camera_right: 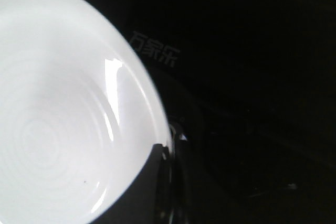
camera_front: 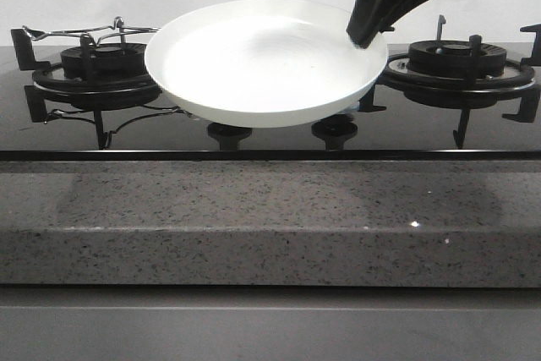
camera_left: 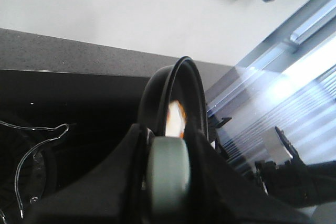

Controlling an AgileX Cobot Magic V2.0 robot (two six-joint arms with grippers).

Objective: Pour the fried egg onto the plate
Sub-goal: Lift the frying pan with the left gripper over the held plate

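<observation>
The white plate [camera_front: 262, 61] hangs tilted above the stove's middle, empty. My right gripper [camera_front: 368, 35] is shut on its right rim; in the right wrist view the plate [camera_right: 58, 103] fills one side and a dark finger [camera_right: 152, 187] overlaps its rim. My left gripper [camera_left: 168, 192] is out of the front view. It is shut on a grey-green pan handle [camera_left: 168, 174]. The black frying pan [camera_left: 173, 90] stands nearly edge-on beyond it. A pale sliver with an orange edge, the fried egg [camera_left: 175, 121], shows inside the pan.
A black glass stove carries a left burner [camera_front: 97, 65] with a wire rack, a right burner [camera_front: 456, 61] and two knobs [camera_front: 230, 134]. A speckled grey counter edge [camera_front: 270, 226] runs along the front. A white wall stands behind.
</observation>
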